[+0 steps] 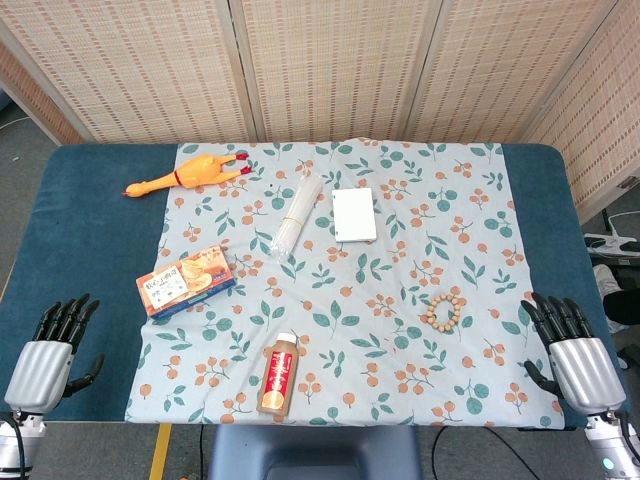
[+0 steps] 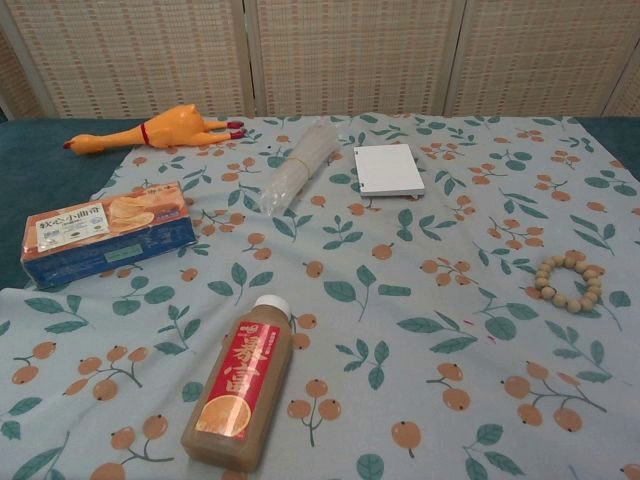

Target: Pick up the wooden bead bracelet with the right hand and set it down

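Nothing is lifted yet: my right hand (image 1: 578, 350) hovers empty, fingers spread, at the table's near edge, as does my left hand (image 1: 50, 345). One wooden bead bracelet (image 1: 442, 310) lies flat on the cloth, ahead and inward of my right (a forward reach next). Also one bottle (image 1: 278, 373), one snack box (image 1: 185, 280), one rubber chicken (image 1: 190, 174).

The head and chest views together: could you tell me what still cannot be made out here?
- Both hands: absent from the chest view; the head view alone shows the left hand and right hand.
- Arms: cut off by the head view's bottom edge.
- Printing on the snack box and bottle: too small to read.
- Bracelet cord: too small to see.
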Motion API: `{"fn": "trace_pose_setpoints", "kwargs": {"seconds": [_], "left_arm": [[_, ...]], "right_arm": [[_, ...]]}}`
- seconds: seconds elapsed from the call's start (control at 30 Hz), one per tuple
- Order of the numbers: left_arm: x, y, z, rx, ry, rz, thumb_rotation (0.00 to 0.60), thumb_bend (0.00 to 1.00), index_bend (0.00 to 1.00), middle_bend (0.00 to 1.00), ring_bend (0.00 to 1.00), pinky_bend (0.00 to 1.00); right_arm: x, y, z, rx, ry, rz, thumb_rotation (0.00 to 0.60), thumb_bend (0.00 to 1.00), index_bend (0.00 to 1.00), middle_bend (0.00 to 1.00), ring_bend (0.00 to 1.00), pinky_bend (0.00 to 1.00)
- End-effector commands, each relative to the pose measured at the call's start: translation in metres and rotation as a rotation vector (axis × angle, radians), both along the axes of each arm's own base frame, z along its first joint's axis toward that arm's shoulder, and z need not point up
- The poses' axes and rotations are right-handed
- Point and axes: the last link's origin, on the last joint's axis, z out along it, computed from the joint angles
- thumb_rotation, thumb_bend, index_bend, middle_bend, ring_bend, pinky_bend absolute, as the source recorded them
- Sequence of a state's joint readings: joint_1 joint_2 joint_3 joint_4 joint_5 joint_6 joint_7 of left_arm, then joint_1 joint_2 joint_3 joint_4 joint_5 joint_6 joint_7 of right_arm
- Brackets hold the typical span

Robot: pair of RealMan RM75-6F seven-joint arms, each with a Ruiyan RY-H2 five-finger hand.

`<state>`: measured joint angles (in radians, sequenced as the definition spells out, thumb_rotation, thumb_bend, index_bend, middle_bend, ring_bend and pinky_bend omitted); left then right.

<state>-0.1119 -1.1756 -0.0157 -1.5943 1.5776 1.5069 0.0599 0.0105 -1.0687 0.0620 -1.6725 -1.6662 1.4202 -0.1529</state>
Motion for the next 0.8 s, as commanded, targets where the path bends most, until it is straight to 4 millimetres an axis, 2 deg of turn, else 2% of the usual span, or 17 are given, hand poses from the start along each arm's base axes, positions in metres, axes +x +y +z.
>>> {"fn": "trace_pose_setpoints", "kwargs": {"seconds": [0.03,0.23,0.3,0.47,0.63,0.8], "left_arm": [[0.0,-0.002,0.002,0.005,-0.003,-0.001,0.6,0.42,0.0,0.0,0.0,0.04],[0.0,-0.001,0.003,0.007,-0.007,0.0,0.6,0.42,0.0,0.0,0.0,0.04],[-0.001,-0.001,0.004,0.006,-0.013,0.006,0.6,0.42,0.0,0.0,0.0,0.04],[0.0,0.0,0.003,0.004,-0.012,0.003,0.6,0.42,0.0,0.0,0.0,0.04],[-0.001,0.001,0.001,-0.007,-0.006,0.01,0.6,0.42,0.0,0.0,0.0,0.04],[-0.002,0.001,0.001,-0.007,-0.005,0.013,0.6,0.42,0.0,0.0,0.0,0.04]], "right_arm": [[0.002,-0.001,-0.005,0.019,0.005,0.022,0.6,0.19,0.0,0.02,0.0,0.0],[0.003,-0.009,-0.016,0.064,0.055,0.08,0.6,0.19,0.01,0.08,0.0,0.0],[-0.003,-0.028,-0.031,0.141,0.169,0.129,0.6,0.21,0.04,0.11,0.0,0.0],[-0.016,-0.051,-0.057,0.216,0.242,0.15,0.6,0.24,0.14,0.19,0.0,0.0],[-0.025,-0.067,-0.083,0.259,0.264,0.139,0.6,0.24,0.23,0.25,0.0,0.0],[-0.026,-0.077,-0.099,0.274,0.272,0.152,0.6,0.24,0.26,0.28,0.0,0.0]]}}
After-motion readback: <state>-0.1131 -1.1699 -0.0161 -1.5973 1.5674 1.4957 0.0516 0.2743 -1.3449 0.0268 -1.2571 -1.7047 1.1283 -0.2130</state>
